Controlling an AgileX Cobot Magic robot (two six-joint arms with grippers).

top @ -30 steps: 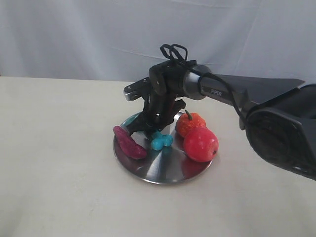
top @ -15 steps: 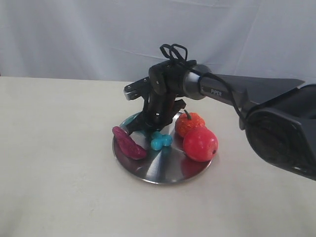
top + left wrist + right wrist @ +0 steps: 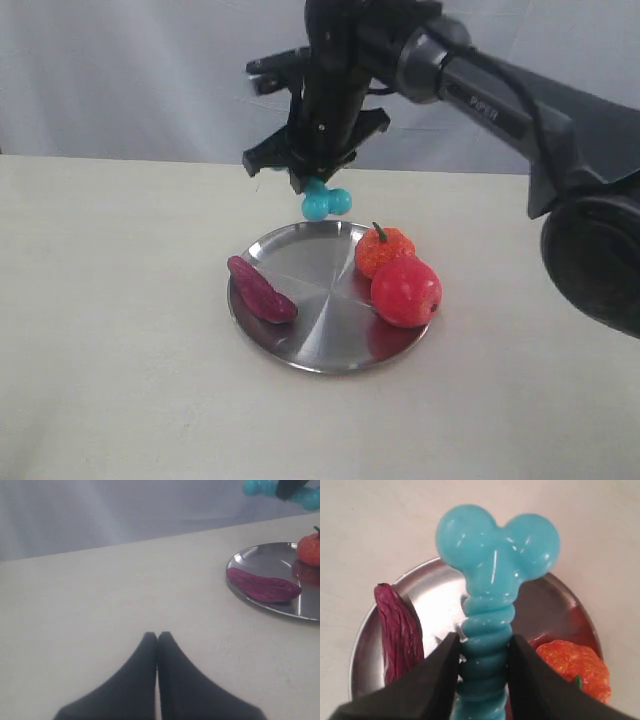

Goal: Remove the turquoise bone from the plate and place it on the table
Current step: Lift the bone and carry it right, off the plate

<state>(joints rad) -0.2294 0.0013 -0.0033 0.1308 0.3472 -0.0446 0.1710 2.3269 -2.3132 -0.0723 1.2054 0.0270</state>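
Observation:
The turquoise bone (image 3: 325, 201) hangs in the air above the far rim of the silver plate (image 3: 320, 310), held by its ribbed shaft (image 3: 487, 645) in my right gripper (image 3: 312, 182), which is shut on it. Its two lower knobs (image 3: 497, 537) point down at the plate (image 3: 435, 595). In the left wrist view the bone (image 3: 260, 487) shows at the top edge, above the plate (image 3: 260, 560). My left gripper (image 3: 157, 639) is shut with nothing in it, well above the cream table (image 3: 100, 595), some way from the plate.
On the plate lie a purple sweet potato (image 3: 261, 290), an orange fruit (image 3: 384, 250) and a red apple (image 3: 406, 291). A pale curtain (image 3: 120, 70) closes the back of the table (image 3: 110, 330).
My right gripper has risen from the plate's surface with the bone in it, lifting it well above the rim. The fruit and the sweet potato stayed put.

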